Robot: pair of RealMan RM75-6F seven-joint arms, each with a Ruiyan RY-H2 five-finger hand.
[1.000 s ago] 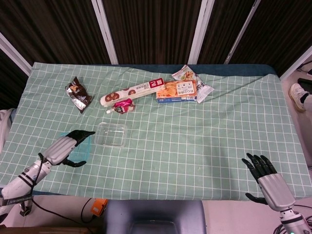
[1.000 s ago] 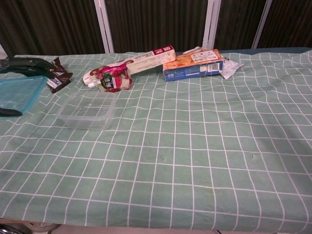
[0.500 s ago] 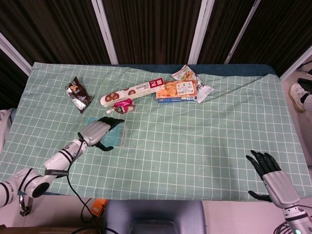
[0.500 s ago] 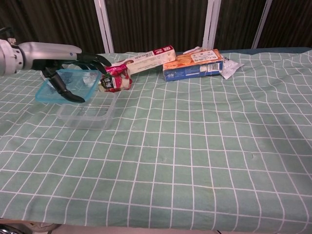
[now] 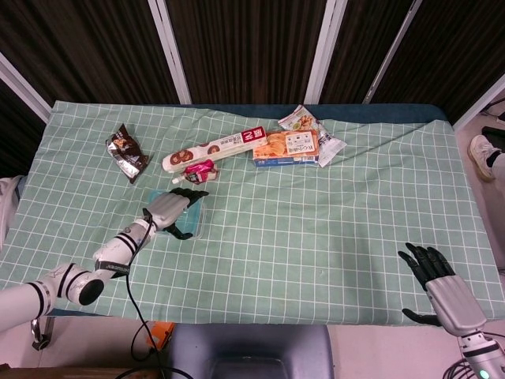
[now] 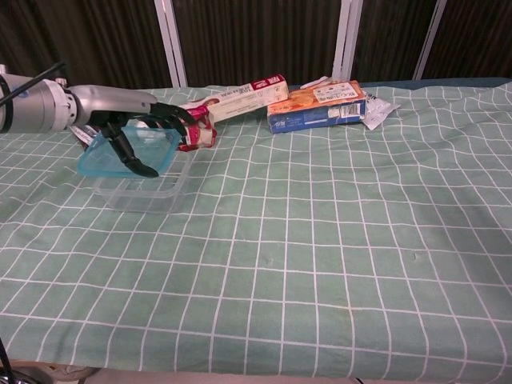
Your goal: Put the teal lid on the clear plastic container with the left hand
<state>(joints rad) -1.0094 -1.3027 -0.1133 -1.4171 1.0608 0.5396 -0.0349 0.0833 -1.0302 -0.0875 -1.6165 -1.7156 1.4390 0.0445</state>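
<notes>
My left hand (image 5: 170,211) (image 6: 136,130) holds the teal lid (image 6: 128,150) (image 5: 160,197) just above the clear plastic container (image 6: 144,190) (image 5: 192,223). The lid is tilted, its near edge lower, and it hangs over the container's open top, which the hand and lid mostly hide in the head view. My right hand (image 5: 436,287) hovers above the table's near right corner, fingers spread and holding nothing; the chest view does not show it.
Behind the container lie a pink snack pouch (image 6: 190,128), a long white biscuit box (image 6: 244,96), a blue-orange cracker box (image 6: 316,106) and small white packets (image 5: 304,120). A dark wrapper (image 5: 128,152) lies at the far left. The green checked cloth (image 6: 336,240) covers the table.
My left hand carried the teal lid from the near left of the table over to the container and now holds it lower, just above the opening. The right hand barely moved.
</notes>
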